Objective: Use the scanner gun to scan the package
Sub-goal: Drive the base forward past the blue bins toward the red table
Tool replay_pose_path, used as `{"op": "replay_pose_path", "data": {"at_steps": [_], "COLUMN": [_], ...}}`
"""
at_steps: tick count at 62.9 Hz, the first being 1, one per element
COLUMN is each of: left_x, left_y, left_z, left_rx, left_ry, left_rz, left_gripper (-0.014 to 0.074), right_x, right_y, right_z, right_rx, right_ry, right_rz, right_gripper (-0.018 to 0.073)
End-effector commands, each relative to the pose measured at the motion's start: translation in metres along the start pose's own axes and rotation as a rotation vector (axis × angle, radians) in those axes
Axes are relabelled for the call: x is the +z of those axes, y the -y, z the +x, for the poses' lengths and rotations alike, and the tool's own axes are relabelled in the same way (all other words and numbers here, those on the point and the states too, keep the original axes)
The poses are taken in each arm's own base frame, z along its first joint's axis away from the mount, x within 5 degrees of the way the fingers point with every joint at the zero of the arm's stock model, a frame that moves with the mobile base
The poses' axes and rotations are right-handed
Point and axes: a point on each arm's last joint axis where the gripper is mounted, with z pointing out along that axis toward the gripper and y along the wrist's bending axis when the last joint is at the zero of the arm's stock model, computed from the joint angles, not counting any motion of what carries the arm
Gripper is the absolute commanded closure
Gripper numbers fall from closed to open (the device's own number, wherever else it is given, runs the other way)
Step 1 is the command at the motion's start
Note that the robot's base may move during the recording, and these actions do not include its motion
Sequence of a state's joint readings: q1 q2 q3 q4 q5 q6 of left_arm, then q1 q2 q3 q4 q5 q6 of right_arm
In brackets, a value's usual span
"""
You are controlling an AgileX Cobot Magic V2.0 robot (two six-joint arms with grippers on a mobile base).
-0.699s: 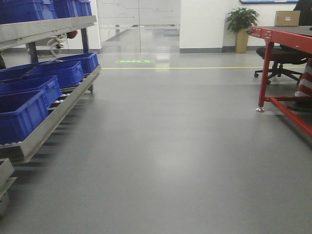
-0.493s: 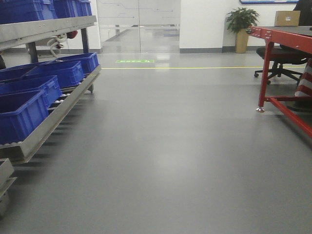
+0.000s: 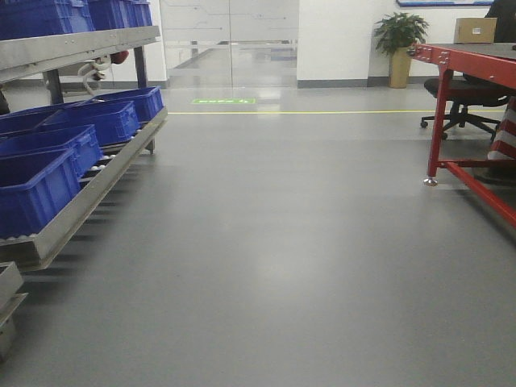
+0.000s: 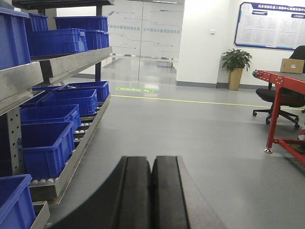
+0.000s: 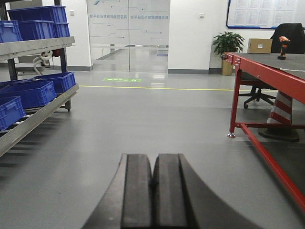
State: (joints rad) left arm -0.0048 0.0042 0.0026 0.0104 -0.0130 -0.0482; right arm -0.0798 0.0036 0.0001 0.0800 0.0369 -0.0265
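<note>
The package (image 5: 259, 45), a brown cardboard box, stands far off on the red table (image 5: 267, 67) at the right; it also shows as the box (image 3: 474, 30) in the front view and the box (image 4: 292, 65) in the left wrist view. Just right of it on that table stands a small orange and black scanner gun (image 5: 284, 42), too distant for detail. My left gripper (image 4: 151, 160) is shut, its black pads pressed together with nothing between them. My right gripper (image 5: 153, 156) is likewise shut and holds nothing. Both hover over grey floor, far from the table.
A metal roller rack (image 3: 89, 189) with several blue bins (image 3: 48, 153) lines the left side. A black office chair (image 3: 459, 101) and a striped cone (image 3: 506, 133) sit by the red table. A potted plant (image 3: 399, 40) and glass doors (image 3: 230, 40) stand at the back.
</note>
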Motion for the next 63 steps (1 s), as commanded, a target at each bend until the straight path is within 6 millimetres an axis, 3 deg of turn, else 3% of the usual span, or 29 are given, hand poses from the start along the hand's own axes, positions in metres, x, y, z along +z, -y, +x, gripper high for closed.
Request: {"op": "replay_pose_path", "data": {"at_steps": [1, 63], "left_x": [-0.0004, -0.0004], "left_y": [0.0004, 0.0002], "left_z": [-0.0032, -0.0032], "left_rx": [-0.001, 0.000], "left_ry": [0.029, 0.030], "left_rz": [0.006, 0.002], "left_gripper": [0.0707, 0.0707], "right_x": [-0.0003, -0.0003], "right_y": [-0.0001, -0.0002], "right_z": [-0.0020, -0.0019], "right_rx": [-0.001, -0.001], "right_ry": [0.022, 0.022], "right_rz": [-0.002, -0.004], "right_gripper": [0.0727, 0.0727]}}
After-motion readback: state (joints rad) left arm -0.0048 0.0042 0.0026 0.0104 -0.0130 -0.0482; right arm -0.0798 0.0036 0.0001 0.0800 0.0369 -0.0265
